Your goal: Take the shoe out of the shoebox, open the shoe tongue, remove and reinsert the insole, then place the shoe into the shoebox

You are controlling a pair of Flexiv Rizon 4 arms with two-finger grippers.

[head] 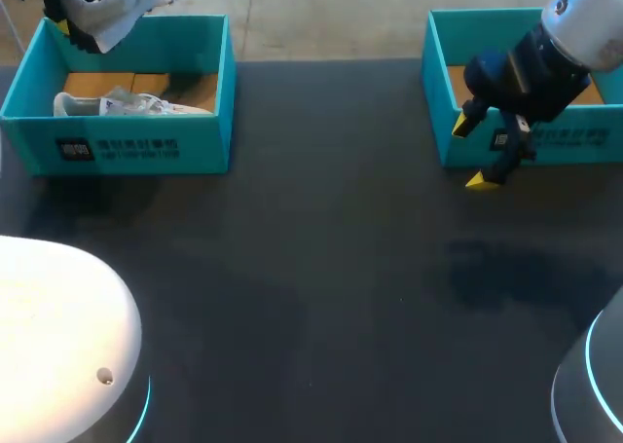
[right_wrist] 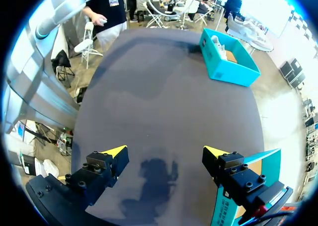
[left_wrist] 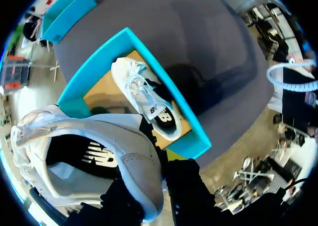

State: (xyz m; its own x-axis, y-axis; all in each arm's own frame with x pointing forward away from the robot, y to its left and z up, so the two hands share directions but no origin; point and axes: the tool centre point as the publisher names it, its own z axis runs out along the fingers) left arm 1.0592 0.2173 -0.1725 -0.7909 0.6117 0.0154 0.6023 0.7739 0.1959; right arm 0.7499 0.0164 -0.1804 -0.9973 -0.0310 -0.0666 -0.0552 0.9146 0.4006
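1. Left tool (left_wrist: 153, 182): closed on the lifted shoe (left_wrist: 99, 131). The dark fingers stand on either side of the heel wall and clamp it between them. The yellow tips are almost wholly hidden by the shoe. The shoe is white, and its opening faces the wrist, so I can see the black insole inside.

2. Left shoebox (left_wrist: 94, 67): sits on the desk (head: 311, 268) under and ahead of the left tool. The lifted shoe hangs clear above it. The box is teal with a brown floor.

3. Second shoe (left_wrist: 141, 97): white, lying inside the left shoebox against the long wall that is nearer the middle of the desk. Its opening faces up toward the left tool.

4. Right tool (right_wrist: 164, 154): open. The fingers are spread wide with nothing between them, and only bare desk lies beneath. It hovers above the desk surface, and I see no contact with it.

5. Right shoebox (right_wrist: 263, 159): teal, just beside one finger of the right tool, on its outer side. In the head view the tool overlaps the box's front corner. I cannot tell whether they touch.

6. The two tools are well apart, at opposite sides of the desk.
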